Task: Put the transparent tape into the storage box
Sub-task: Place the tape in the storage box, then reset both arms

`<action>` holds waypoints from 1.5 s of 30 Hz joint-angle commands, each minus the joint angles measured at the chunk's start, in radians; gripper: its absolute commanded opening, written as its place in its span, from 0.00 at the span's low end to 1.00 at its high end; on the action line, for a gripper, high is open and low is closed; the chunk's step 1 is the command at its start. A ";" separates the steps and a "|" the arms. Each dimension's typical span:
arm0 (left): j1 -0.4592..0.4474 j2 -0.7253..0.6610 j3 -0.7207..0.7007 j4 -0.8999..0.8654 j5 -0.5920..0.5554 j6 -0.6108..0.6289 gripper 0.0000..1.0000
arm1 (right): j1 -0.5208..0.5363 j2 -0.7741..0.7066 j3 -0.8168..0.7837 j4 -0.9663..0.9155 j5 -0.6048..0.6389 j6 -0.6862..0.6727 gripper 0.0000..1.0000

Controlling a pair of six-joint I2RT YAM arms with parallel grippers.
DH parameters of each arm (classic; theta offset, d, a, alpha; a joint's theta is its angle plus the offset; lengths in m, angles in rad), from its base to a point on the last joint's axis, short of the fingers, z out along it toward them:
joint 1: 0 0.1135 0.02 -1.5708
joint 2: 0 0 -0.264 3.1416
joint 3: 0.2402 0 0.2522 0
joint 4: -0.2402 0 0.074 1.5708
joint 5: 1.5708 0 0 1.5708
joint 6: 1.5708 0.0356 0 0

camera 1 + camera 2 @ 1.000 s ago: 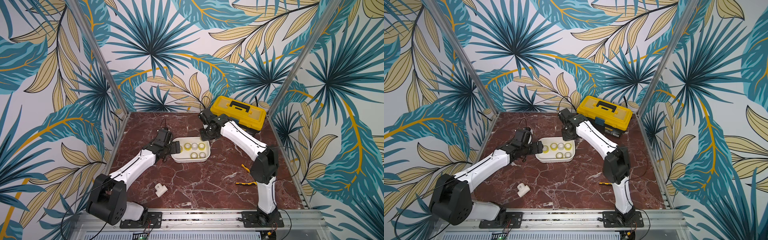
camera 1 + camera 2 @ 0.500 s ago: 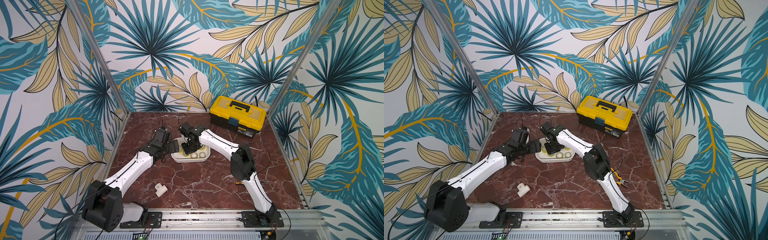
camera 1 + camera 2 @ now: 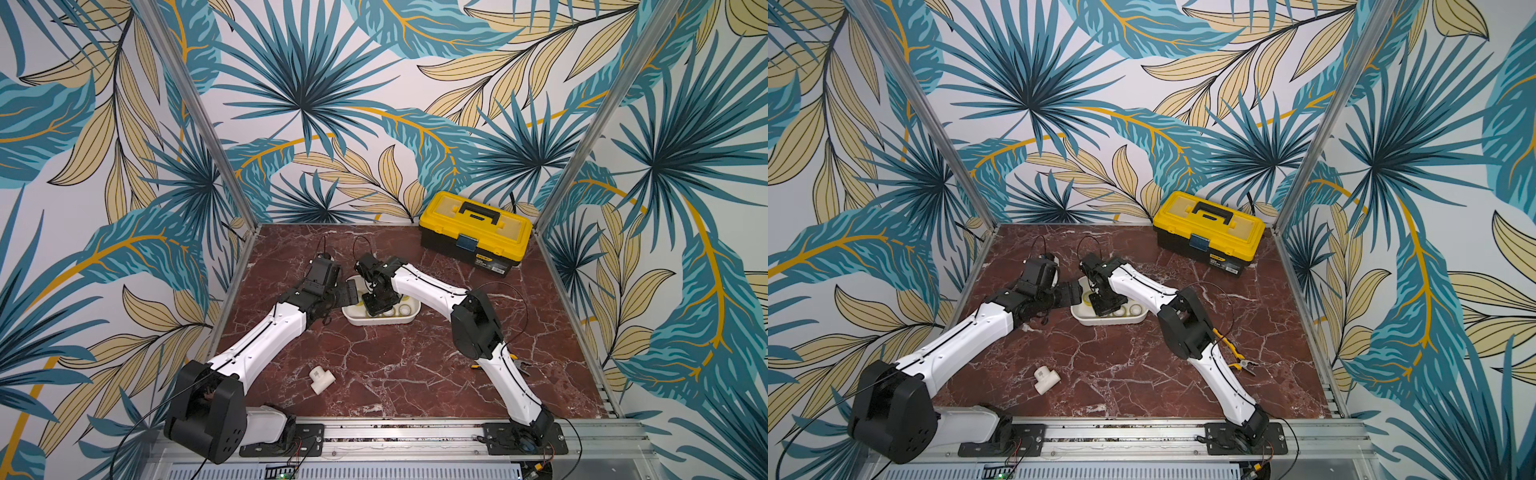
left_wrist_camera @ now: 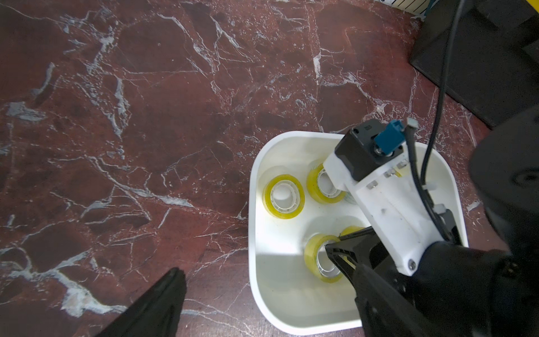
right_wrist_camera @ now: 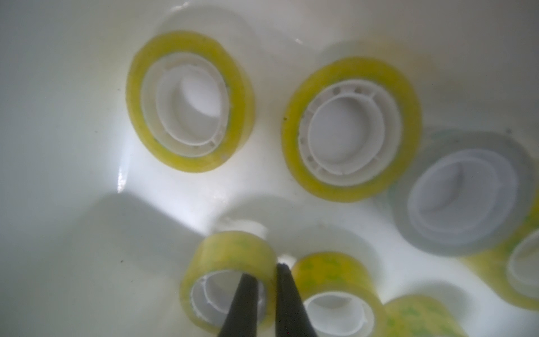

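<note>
Top view, left to right.

White pipe tee (image 3: 322, 379) sits lower left of centre, well apart from the rest. Not ours.

Left gripper (image 3: 348, 292) is mid-frame with its jaws wide and nothing in them, just beside the left end of the storage box (image 3: 376, 323). My read: it's clear of the other arm but near enough to steady the tub.

Right gripper (image 3: 376, 305) is down inside the box. The right wrist view shows it clamped on the held roll (image 5: 233, 253), fingers (image 5: 242, 303) pinching the ring wall, one in the core and one outside. That looks like the easy way to hold a ring. The roll lies flat; can't tell if it touches the box floor.

Transparent tape (image 5: 350, 131): I count seven rolls, all inside the box. Two lie flat at upper left and upper centre, the grey roll (image 5: 463, 192) is at right, and the others bunch at lower right.

Probably only the release is left. Lying flat, it shouldn't roll into its neighbour just beside it.

Toolbox (image 3: 476, 237) is upper right by the back wall, lid shut. Pliers (image 3: 1237, 357) are lower right, beside the right arm. Neither is involved.
</note>
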 commanded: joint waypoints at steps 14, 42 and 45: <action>0.019 0.002 -0.031 0.015 0.010 0.015 0.95 | 0.000 0.015 0.010 0.008 0.008 0.006 0.23; 0.027 -0.108 0.025 0.009 -0.192 0.174 1.00 | -0.221 -0.464 -0.242 0.003 0.294 0.056 1.00; 0.027 -0.158 -0.005 0.042 -0.254 0.194 1.00 | -0.265 -0.577 -0.360 0.008 0.389 0.086 1.00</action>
